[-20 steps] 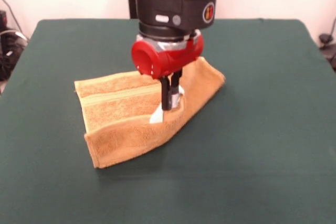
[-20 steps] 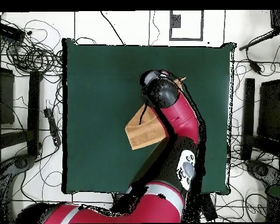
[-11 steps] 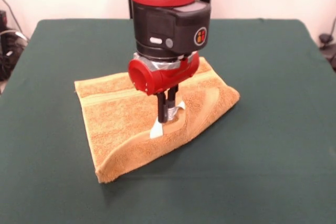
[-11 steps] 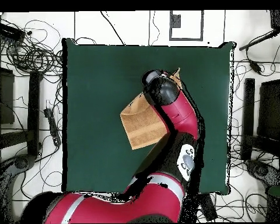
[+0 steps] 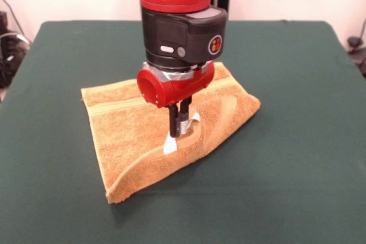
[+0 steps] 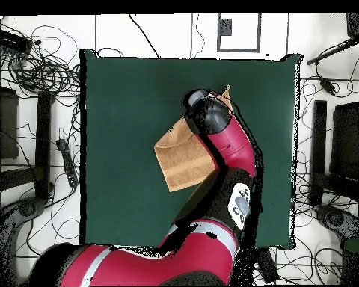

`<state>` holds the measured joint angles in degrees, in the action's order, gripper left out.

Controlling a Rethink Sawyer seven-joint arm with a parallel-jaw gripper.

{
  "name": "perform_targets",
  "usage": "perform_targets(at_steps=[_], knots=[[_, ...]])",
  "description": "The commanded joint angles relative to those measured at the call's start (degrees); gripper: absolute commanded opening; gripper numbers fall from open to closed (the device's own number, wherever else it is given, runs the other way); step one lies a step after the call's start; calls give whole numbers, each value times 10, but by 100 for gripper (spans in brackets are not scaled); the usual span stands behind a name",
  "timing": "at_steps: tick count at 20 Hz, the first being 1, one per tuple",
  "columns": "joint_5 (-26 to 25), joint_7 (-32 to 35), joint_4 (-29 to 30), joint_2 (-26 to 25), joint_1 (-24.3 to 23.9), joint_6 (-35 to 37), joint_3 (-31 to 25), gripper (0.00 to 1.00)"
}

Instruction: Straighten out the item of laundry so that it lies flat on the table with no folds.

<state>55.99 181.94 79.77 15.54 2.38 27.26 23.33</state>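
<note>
At frame centre, the gripper (image 5: 176,128) pinches a raised fold of the towel (image 5: 131,135)
The towel lies mid-table (image 5: 297,141), its lower edge curled over; fingers narrow on cloth beside the white tag (image 5: 170,144). Judged mid-unfolding: the next move calls for drawing that flap outward, then releasing

Dark green table (image 5: 297,141), orange-tan towel (image 5: 131,135) on it, partly folded

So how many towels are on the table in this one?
1. A single orange-tan towel lies near the middle of the green table, partly under the claw. The overhead view shows no other, though the arm covers part of the table.
</note>
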Motion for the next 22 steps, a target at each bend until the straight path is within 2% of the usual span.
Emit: perform_targets(at_steps=[1,10,15,19,22], knots=[[31,191,-2,-5,0,45,-61,0],[33,251,-59,-37,1,56,-44,0],[25,309,-121,-69,0,85,-17,0],[18,329,-168,-89,-5,107,-11,0],[18,329,-168,-91,-2,102,-11,0]])
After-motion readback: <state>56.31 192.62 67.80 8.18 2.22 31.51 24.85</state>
